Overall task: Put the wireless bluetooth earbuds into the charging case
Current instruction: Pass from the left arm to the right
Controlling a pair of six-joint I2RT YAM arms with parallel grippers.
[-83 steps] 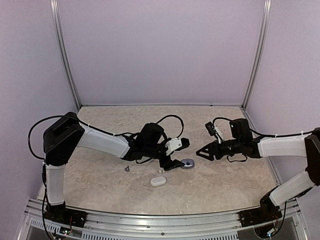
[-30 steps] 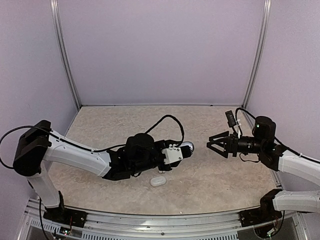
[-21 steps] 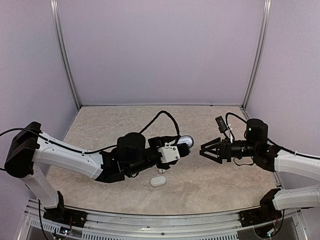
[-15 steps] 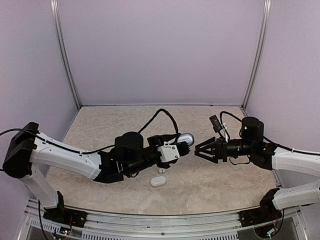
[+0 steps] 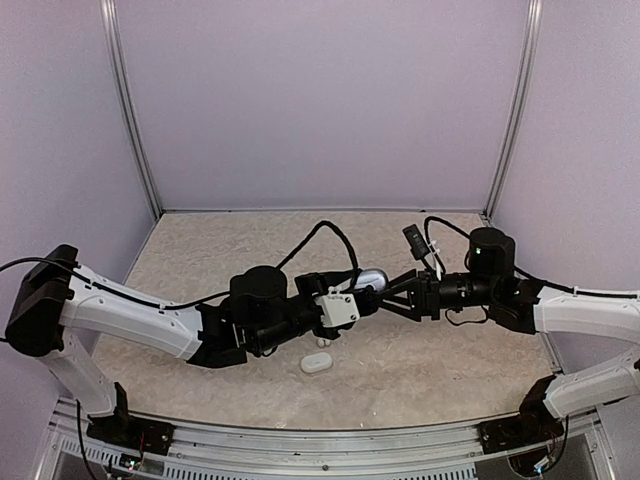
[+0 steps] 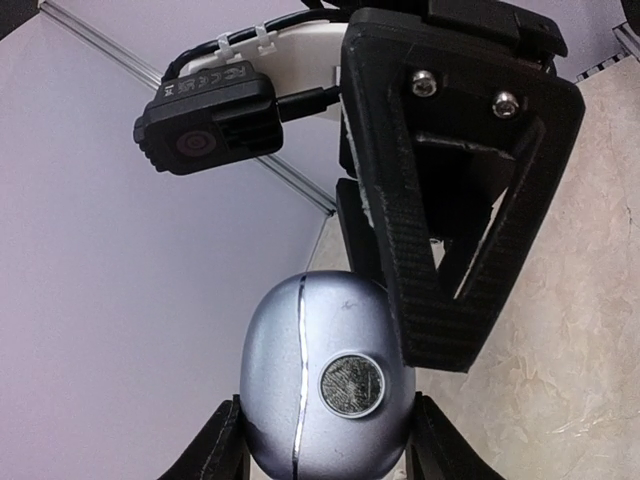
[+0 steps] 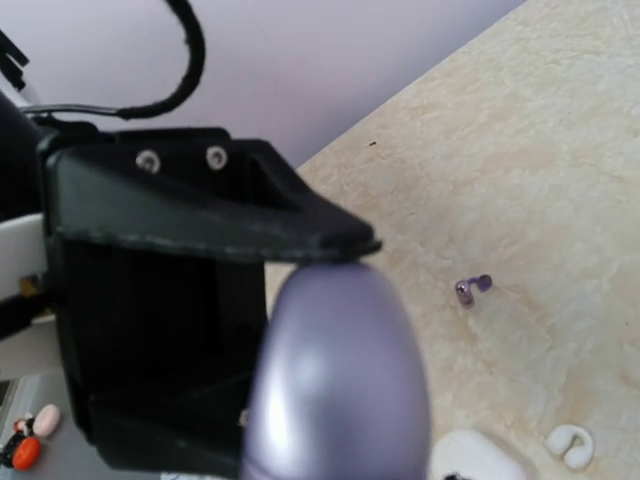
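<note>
A closed silver-grey charging case [image 5: 372, 276] hangs above the table with my left gripper [image 5: 364, 290] shut on it. In the left wrist view the case [image 6: 325, 385] sits between my two fingers [image 6: 215, 452]. My right gripper [image 5: 390, 291] has its fingers around the case's free end. One right finger [image 6: 450, 230] lies against the case's upper side and the other is hidden, so its grip is unclear. A dark grey earbud [image 7: 470, 290] and a cream-white earbud [image 7: 568, 445] lie on the table.
A white case [image 5: 316, 363] lies on the marbled table [image 5: 200, 382] below the left gripper, with the white earbud [image 5: 322, 341] just behind it. Lilac walls with metal posts [image 5: 130, 130] close in the back and sides.
My right arm has swung left, from well apart from the grey case to its end, and its jaws have narrowed. The left gripper has kept its hold on the case.
</note>
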